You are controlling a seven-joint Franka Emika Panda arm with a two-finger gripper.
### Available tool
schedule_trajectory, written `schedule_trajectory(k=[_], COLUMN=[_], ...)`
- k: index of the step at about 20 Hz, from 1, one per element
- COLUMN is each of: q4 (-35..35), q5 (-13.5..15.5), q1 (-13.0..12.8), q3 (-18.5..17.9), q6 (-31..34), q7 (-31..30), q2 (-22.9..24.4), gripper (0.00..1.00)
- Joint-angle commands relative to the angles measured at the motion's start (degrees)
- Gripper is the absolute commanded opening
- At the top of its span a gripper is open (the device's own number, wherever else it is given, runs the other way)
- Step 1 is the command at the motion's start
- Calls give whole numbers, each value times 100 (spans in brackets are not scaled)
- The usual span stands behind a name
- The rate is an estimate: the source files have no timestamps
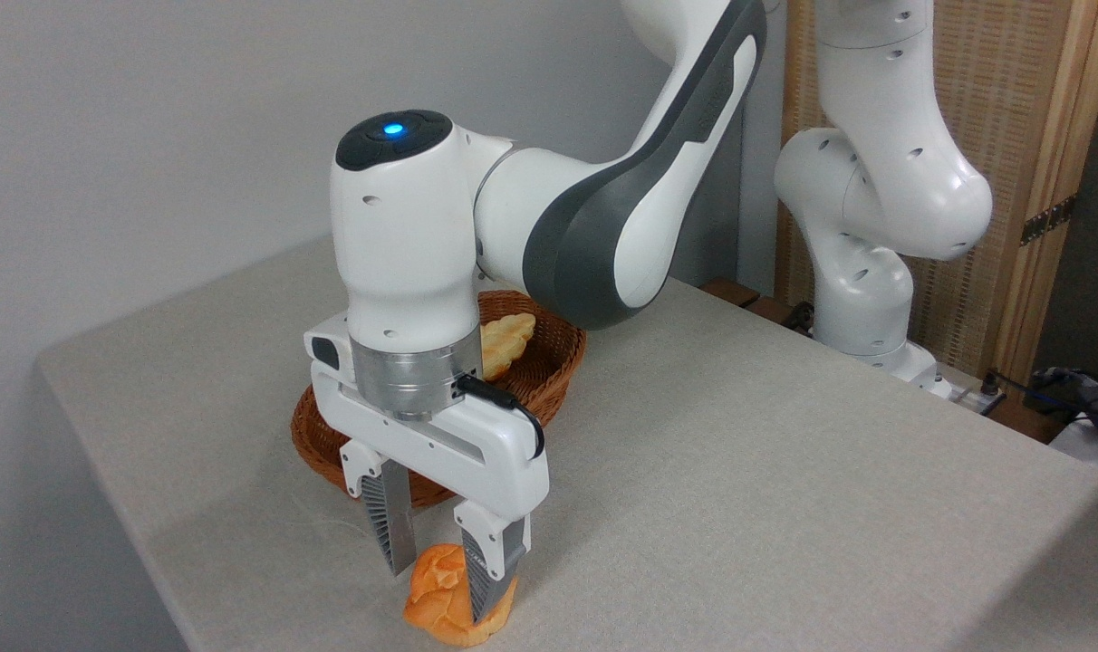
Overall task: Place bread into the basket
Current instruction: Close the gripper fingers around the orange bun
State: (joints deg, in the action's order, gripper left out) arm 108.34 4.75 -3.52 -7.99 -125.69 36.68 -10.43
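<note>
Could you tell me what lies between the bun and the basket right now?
Only the open gripper, fingers straddling the bun; otherwise bare table before the basket.

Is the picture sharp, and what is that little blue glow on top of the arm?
In the fixed camera view the light is soft and even, with a faint shadow under the gripper beside the bread. Arm, basket and table look sharp. The blue light is a small lit spot; its purpose isn't shown.

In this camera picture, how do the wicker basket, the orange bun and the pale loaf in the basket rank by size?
1. Basket, clearly largest, though the arm hides much of it.
2 and 3. Bun and pale loaf: unsure, since both are partly hidden and the bun sits nearer the camera.
</note>
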Motion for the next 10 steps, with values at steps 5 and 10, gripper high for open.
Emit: schedule_trajectory(k=[5, 10], q4=[99, 117], q5=[-255, -255], q1=[-44, -44], q3=[-36, -18], q6=[-87, -96], q7=[-29, -12], q2=[-56, -82], gripper=[100, 100])
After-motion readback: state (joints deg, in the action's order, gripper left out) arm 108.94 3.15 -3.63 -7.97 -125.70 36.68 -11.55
